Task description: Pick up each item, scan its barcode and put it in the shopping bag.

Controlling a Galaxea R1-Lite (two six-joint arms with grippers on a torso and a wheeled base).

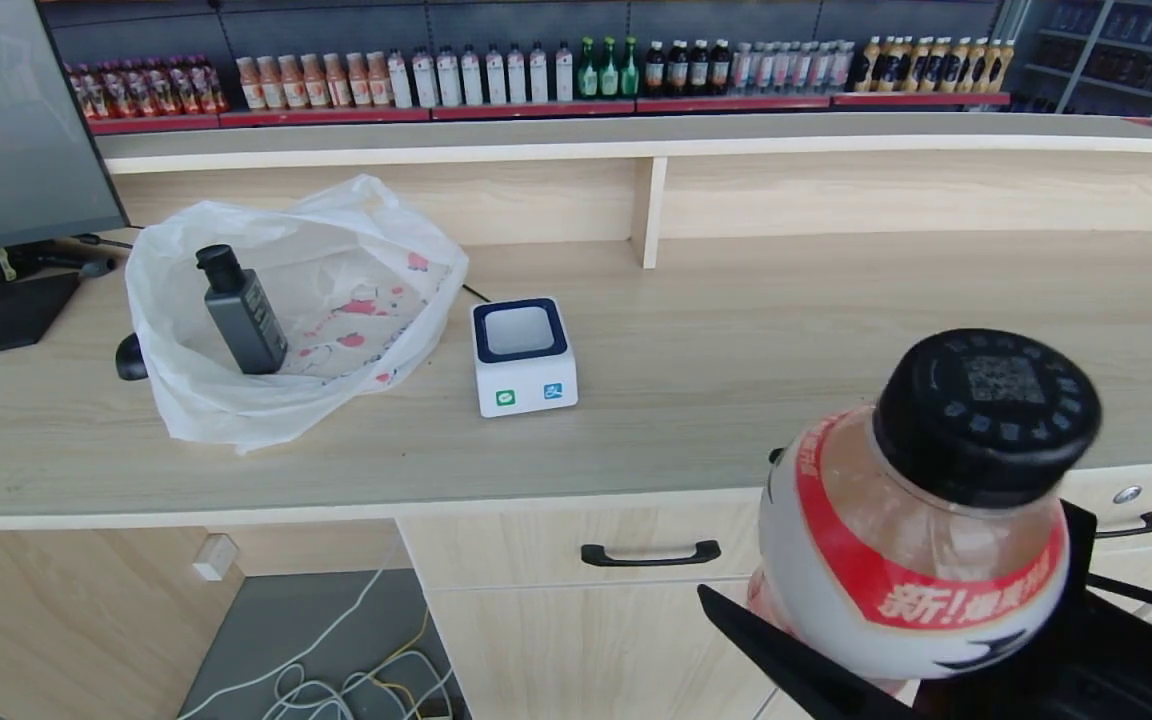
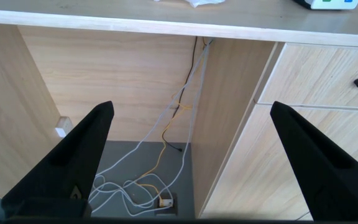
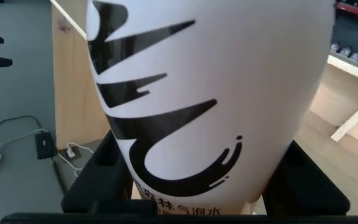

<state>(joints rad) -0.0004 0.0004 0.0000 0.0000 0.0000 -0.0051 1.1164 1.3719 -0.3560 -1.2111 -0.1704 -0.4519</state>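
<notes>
Pale wood-grain counter (image 1: 736,400) spans the head view and carries, among other things, one thin white plastic shopping bag (image 1: 186,410), one dark grey flat-sided bottle (image 1: 246,320) with a black cap, and one white cube-shaped scanner (image 1: 524,358) with a dark-blue-rimmed window on top. The shopping bag lies slumped open on the counter's left part, and the dark grey bottle stands nearly upright inside it, leaning slightly. The scanner sits just beside the bag on its right, apart from it, window facing up. A second bottle, one round-bodied plastic bottle (image 1: 921,540) with a white sleeve, a red band and a wide black cap, is off the counter at the robot's right, in front of the counter's edge and the drawer fronts, well apart from scanner and bag. The right gripper (image 1: 896,610) carries it there, its black jaws clamped on the lower body from both sides, the cap tilted up toward the head camera. The left gripper (image 2: 191,107) sits low before the open space under the counter, where loose cables (image 2: 148,180) lie on the floor; its jaws are spread wide with nothing between them.
</notes>
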